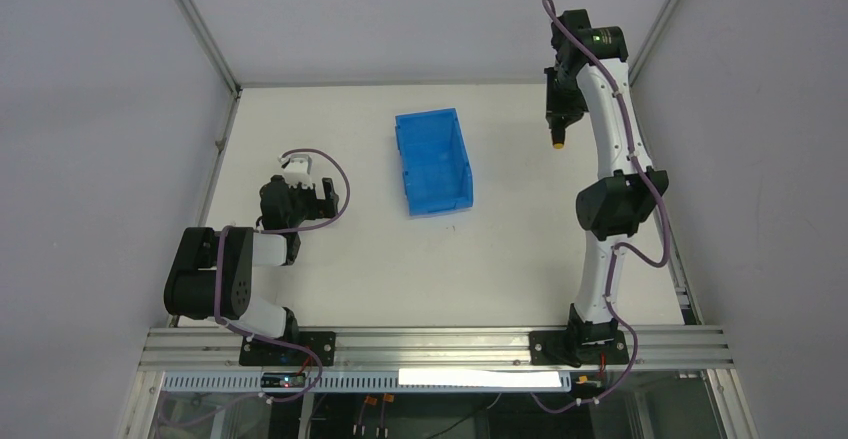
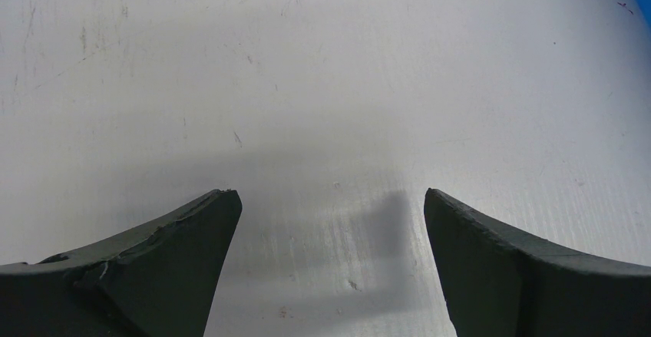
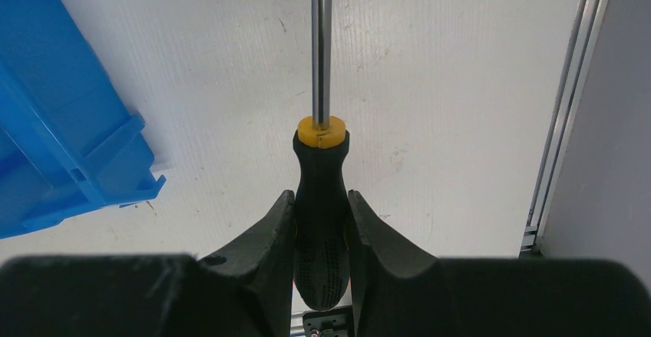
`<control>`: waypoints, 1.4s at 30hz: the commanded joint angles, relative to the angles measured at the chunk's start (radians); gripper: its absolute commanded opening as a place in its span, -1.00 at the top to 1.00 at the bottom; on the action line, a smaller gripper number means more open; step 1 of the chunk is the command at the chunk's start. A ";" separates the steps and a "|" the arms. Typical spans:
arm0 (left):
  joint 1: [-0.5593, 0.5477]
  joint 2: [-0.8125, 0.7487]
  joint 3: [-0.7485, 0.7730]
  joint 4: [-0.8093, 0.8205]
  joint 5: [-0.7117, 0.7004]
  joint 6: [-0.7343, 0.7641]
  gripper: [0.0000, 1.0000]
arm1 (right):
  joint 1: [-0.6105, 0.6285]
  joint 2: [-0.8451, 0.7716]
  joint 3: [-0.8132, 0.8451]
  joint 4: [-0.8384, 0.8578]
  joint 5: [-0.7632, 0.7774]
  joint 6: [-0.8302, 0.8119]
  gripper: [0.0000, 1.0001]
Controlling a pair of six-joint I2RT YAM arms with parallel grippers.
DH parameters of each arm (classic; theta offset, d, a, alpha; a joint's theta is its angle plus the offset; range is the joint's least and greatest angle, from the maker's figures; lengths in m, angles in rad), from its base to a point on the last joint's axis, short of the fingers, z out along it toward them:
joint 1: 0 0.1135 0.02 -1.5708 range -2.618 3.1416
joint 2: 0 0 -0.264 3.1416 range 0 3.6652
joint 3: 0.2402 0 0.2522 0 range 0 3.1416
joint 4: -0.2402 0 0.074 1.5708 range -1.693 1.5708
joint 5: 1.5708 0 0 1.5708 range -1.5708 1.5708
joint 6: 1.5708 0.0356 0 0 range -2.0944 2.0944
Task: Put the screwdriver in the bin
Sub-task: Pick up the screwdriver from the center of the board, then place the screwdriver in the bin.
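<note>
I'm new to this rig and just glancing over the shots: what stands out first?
The bright blue bin sits in the middle of the table, the loudest colour. To its right, the right gripper is clamped on the screwdriver by its black handle, outside the bin. The left gripper hangs open over bare table at the left.

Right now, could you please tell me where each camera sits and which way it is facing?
Top external: above and behind the arm bases, facing down on the table; the left arm and right arm show whole.
Left wrist: on the left wrist, facing bare table close up; the left pincer, open, frames the view.
Right wrist: on the right wrist, facing the table along the screwdriver, whose handle the right pincer clamps.
Shared: the bin and screwdriver show in both the top and right wrist views.
</note>
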State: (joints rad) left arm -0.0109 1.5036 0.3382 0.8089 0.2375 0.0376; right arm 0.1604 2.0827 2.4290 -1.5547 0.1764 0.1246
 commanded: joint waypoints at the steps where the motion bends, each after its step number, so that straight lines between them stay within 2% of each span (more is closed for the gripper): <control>1: 0.015 0.001 0.019 0.043 0.010 -0.010 -0.98 | -0.009 -0.038 0.051 -0.075 0.009 -0.001 1.00; 16: 0.014 0.000 0.019 0.042 0.010 -0.010 -0.98 | 0.054 -0.020 0.101 -0.068 -0.024 0.070 1.00; 27: 0.014 0.001 0.019 0.042 0.010 -0.010 -0.98 | 0.171 0.051 0.191 -0.063 -0.037 0.138 1.00; 42: 0.015 0.001 0.019 0.042 0.010 -0.010 -0.98 | 0.379 0.142 0.265 0.049 -0.067 0.224 1.00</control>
State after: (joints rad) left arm -0.0109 1.5036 0.3382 0.8089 0.2375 0.0372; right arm 0.5014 2.2208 2.6366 -1.5616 0.1310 0.2970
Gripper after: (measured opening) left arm 0.992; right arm 0.277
